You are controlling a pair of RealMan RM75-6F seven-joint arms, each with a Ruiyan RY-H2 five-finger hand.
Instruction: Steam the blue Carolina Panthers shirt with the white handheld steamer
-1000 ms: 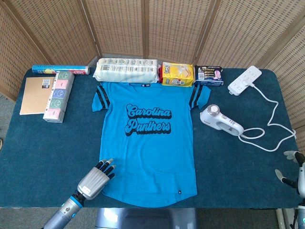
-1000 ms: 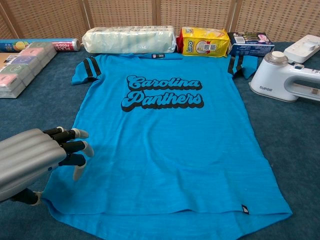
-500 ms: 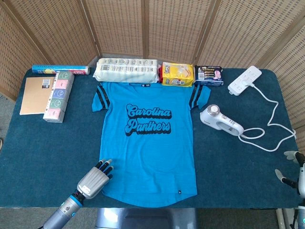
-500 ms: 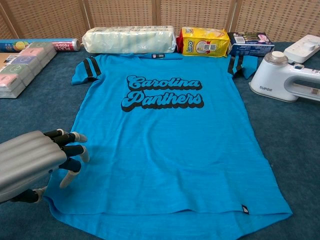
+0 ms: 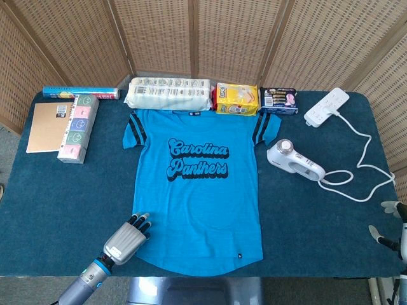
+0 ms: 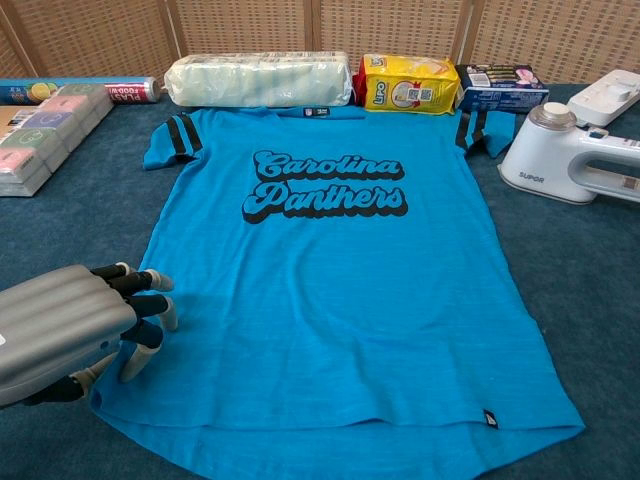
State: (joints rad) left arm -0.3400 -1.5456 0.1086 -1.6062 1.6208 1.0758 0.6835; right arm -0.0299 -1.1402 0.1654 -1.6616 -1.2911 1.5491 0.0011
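Note:
The blue Carolina Panthers shirt (image 5: 198,184) (image 6: 325,290) lies flat, front up, in the middle of the table. The white handheld steamer (image 5: 294,159) (image 6: 570,155) lies on its side to the right of the shirt, with its cord running right. My left hand (image 5: 125,240) (image 6: 75,325) rests at the shirt's lower left corner, fingers apart and bent down over the hem edge, holding nothing. Only the spread fingertips of my right hand (image 5: 389,223) show at the far right edge of the head view, well away from the steamer.
Along the back stand a white wrapped roll pack (image 5: 168,93), a yellow packet (image 5: 236,98) and a dark box (image 5: 278,100). A white power strip (image 5: 327,105) sits back right. A brown notebook (image 5: 46,126), a tissue pack (image 5: 79,127) and a foil box (image 5: 81,93) lie at the left.
My left hand has barely moved and is still at the shirt's hem corner. The right hand stayed in place.

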